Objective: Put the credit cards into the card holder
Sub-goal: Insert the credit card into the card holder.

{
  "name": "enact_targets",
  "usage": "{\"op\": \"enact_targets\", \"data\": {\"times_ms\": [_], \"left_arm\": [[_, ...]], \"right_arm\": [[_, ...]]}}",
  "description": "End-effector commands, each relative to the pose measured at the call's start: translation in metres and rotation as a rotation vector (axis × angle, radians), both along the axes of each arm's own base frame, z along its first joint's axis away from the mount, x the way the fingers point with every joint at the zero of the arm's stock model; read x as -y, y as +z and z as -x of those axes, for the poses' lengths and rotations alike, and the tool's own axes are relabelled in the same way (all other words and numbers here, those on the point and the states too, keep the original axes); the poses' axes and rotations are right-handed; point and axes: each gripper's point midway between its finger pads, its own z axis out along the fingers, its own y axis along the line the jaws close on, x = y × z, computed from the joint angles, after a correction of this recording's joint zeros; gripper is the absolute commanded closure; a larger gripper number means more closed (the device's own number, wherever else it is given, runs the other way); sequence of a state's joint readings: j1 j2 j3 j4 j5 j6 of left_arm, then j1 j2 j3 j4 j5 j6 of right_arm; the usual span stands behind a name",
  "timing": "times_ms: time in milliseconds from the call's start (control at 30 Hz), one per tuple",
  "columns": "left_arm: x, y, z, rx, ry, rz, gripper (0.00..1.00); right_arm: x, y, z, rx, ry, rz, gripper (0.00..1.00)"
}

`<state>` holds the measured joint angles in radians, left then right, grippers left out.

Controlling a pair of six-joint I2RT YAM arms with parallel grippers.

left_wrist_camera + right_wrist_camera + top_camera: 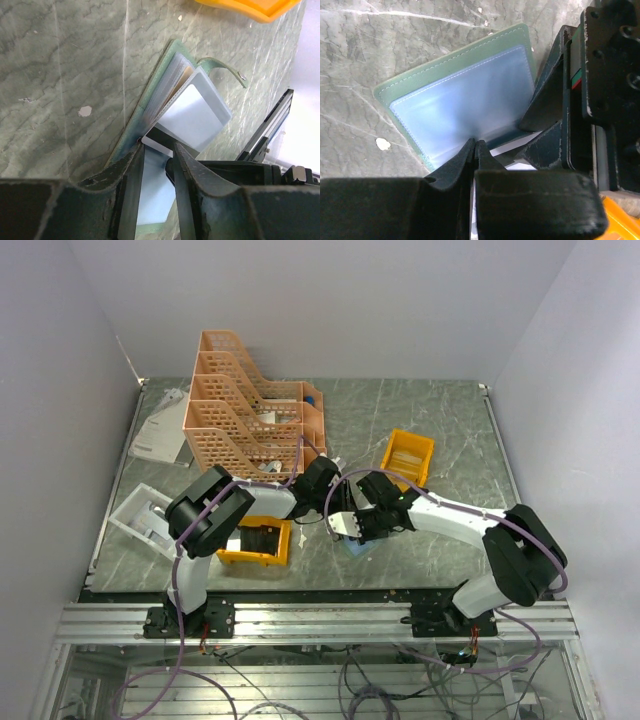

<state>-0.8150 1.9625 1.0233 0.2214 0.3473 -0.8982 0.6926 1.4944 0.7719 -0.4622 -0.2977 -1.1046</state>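
The grey-green card holder (pixel 148 100) lies open on the marble table, its clear sleeves fanned up. A whitish credit card (pixel 196 113) sits partly inside one sleeve, its near end sticking out. My left gripper (pixel 158 147) is right at the card's near edge with its jaws apart and a pale sleeve showing through the gap. My right gripper (pixel 476 143) is shut on the edge of a clear sleeve of the card holder (pixel 451 71), holding it lifted. From above, both grippers meet over the card holder (pixel 358 548) near the table's front centre.
A peach lattice file rack (pixel 245 410) stands at the back left. One orange bin (pixel 408 457) sits behind the right arm. Another orange bin (pixel 256 540) with black objects lies beside the left arm. White flat parts (pixel 160 432) lie along the left edge.
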Motion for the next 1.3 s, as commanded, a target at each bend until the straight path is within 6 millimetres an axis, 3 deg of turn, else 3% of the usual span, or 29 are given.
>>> {"op": "enact_targets", "data": {"times_ms": [0,233,433,500,600,633,700,900,1267], "left_arm": [[-0.011,-0.012,0.011,-0.06,-0.004,-0.041,0.58],[-0.017,0.009,0.003,-0.015,0.026,-0.039,0.57],[-0.024,0.032,0.0,0.044,0.046,-0.033,0.58],[-0.027,0.038,0.001,0.057,0.058,-0.027,0.6],[-0.031,0.039,0.006,0.053,0.061,-0.005,0.71],[-0.031,0.038,0.009,0.049,0.06,-0.001,0.77],[-0.033,0.033,0.014,0.035,0.056,-0.002,0.92],[-0.026,0.014,0.029,-0.003,0.023,0.003,0.93],[-0.017,-0.006,0.035,-0.034,-0.009,0.014,0.93]], "right_arm": [[0.005,0.008,-0.008,0.022,-0.03,0.006,1.0],[0.012,0.022,-0.026,0.048,-0.118,-0.045,1.0],[-0.001,0.058,-0.007,-0.099,-0.076,-0.291,0.93],[0.003,0.064,-0.013,-0.088,-0.112,-0.328,0.89],[0.001,0.058,-0.011,-0.119,-0.129,-0.333,0.9],[-0.002,0.055,-0.009,-0.144,-0.128,-0.336,0.97],[-0.005,0.048,-0.005,-0.184,-0.131,-0.313,1.0],[-0.011,0.021,0.008,-0.203,-0.089,-0.205,1.0],[-0.006,0.004,0.001,-0.178,-0.128,-0.134,1.0]]}}
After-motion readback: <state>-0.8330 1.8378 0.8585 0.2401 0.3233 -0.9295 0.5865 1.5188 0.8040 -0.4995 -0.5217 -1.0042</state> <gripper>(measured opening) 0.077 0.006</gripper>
